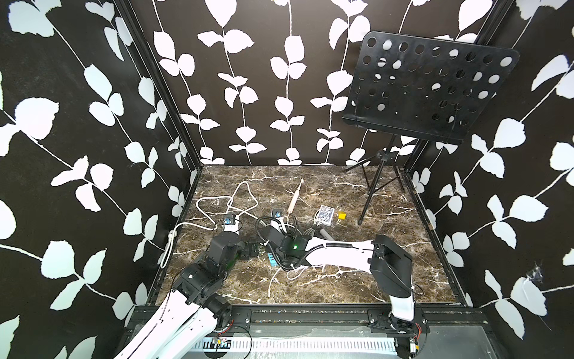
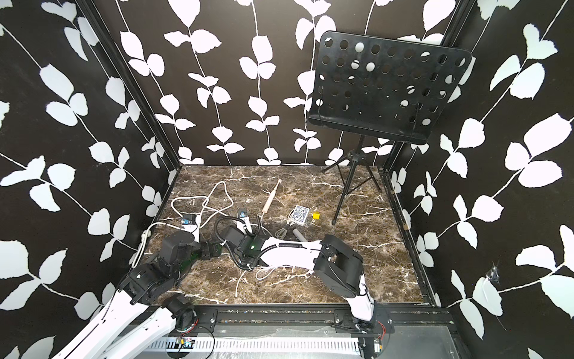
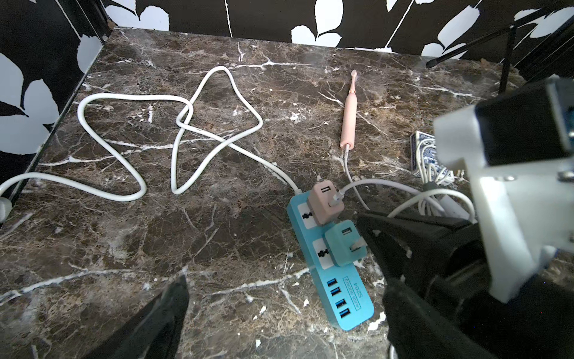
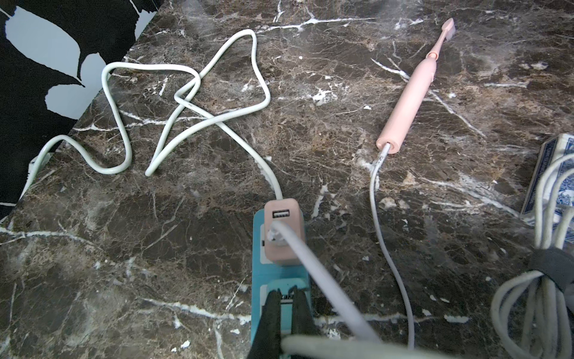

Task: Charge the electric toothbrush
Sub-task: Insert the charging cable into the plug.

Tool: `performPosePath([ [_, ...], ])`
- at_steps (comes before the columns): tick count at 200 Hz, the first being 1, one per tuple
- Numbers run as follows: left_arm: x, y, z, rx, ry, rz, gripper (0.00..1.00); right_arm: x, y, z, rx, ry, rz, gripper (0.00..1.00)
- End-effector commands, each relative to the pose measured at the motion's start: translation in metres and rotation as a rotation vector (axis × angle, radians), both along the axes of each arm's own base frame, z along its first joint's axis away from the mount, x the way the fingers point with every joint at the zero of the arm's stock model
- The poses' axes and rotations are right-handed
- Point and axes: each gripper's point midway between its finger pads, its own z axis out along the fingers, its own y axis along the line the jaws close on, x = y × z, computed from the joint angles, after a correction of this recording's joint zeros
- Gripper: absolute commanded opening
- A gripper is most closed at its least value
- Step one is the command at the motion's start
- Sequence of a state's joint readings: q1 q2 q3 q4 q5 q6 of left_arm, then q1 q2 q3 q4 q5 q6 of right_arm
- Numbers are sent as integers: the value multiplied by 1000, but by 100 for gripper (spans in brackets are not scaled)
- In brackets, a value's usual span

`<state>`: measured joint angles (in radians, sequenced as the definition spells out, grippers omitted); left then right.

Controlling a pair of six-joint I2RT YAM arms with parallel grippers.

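The pink electric toothbrush [image 1: 295, 199] [image 2: 269, 199] [image 4: 410, 102] lies flat on the marble table. A thin white cable [image 4: 377, 202] is plugged into its base. A blue power strip [image 3: 338, 298] [image 4: 257, 310] carries a pink adapter [image 3: 323, 202] [image 4: 270, 248] with a cable in its port, and a teal adapter [image 3: 341, 245]. My right gripper [image 4: 285, 293] is shut on a white cable's plug, at the teal adapter's port. My left gripper [image 3: 285, 310] [image 1: 252, 248] is open wide over the strip's USB end, holding nothing.
The strip's thick white cord [image 1: 236, 199] loops across the left of the table. A card deck [image 1: 326, 213], a yellow block [image 1: 342, 215] and a bundled white cable [image 4: 540, 304] lie right of the toothbrush. A black music stand [image 1: 428, 90] rises at the back right.
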<state>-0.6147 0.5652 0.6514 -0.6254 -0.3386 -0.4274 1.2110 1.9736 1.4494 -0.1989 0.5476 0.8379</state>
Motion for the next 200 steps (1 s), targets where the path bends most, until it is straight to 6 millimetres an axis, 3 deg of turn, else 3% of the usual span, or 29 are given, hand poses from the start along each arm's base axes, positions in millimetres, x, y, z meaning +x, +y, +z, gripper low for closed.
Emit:
performPosePath([
  [1, -2, 7, -6, 13, 7, 28, 99, -11, -13, -16, -67, 28, 0, 0],
  [151, -8, 16, 3, -14, -35, 58, 99, -20, -5, -12, -101, 13, 13, 0],
  [200, -8, 16, 5, -19, -41, 54, 99, -17, -17, -18, -98, 38, -40, 0],
])
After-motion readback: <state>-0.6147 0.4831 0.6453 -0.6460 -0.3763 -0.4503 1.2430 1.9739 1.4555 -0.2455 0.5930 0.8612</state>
